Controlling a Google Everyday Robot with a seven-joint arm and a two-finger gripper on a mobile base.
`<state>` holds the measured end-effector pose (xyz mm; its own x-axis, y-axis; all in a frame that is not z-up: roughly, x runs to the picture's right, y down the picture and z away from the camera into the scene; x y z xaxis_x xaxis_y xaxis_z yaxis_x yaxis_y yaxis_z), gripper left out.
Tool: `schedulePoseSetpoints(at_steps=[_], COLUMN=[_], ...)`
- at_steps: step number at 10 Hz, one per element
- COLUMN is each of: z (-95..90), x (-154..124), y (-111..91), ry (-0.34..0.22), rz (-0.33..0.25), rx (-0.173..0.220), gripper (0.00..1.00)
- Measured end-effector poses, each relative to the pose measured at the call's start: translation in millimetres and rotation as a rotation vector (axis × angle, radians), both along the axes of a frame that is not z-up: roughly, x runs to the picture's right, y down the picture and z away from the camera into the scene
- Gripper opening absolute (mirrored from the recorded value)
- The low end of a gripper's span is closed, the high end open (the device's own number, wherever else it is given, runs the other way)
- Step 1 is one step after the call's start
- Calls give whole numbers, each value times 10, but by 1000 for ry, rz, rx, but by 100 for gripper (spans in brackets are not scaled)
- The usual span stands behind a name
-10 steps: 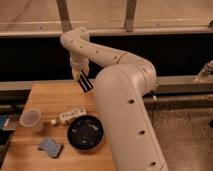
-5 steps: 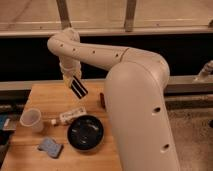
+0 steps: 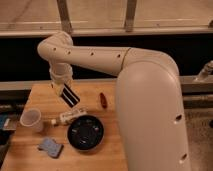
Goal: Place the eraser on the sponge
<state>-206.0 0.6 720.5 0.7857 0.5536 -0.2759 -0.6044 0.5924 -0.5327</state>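
The eraser (image 3: 70,96), a flat black block with white stripes, hangs tilted in the air above the wooden table, and my gripper (image 3: 64,90) is shut on its upper end at the tip of the white arm. The sponge (image 3: 50,147), a light-blue pad, lies on the table near the front left, well below and to the left of the eraser. The gripper is over the table's back middle part, above the white tube.
A translucent white cup (image 3: 31,120) stands at the left. A white labelled tube (image 3: 70,116) lies beside a black bowl (image 3: 85,132). A small red object (image 3: 102,100) lies behind the bowl. The wooden table (image 3: 42,97) ends close at left and front.
The arm has swung left and higher, carrying the eraser from above the table's back right toward its middle, nearer the tube and the cup.
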Motion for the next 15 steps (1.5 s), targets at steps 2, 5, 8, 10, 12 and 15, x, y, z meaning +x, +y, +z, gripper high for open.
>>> schedulePoseSetpoints(at_steps=[2, 5, 8, 10, 12, 15], z=[-1, 8, -11, -158, -219, -361], x=[7, -15, -174, -312, -540, -972], y=[-3, 3, 215, 438, 539, 658], ry=[0, -5, -16, -38, -82, -153], rz=[1, -7, -42, -56, -87, -180], rx=[0, -5, -32, -35, -39, -39], gripper=[0, 0, 0, 0, 0, 0])
